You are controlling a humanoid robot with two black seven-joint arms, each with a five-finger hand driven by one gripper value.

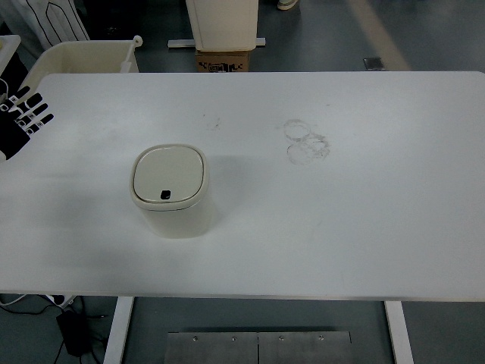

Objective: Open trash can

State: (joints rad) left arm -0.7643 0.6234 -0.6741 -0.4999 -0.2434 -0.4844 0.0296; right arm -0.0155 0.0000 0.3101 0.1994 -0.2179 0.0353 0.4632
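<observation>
On the tabletop (341,227), the trash can (171,191) looks light and tippy, its lid button (165,195) the spot to press, while the left robot hand (23,117) hovers spread and empty.

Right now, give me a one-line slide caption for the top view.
Closed cream trash can stands on a white table, with the robot's left hand open at the table's left edge.
</observation>
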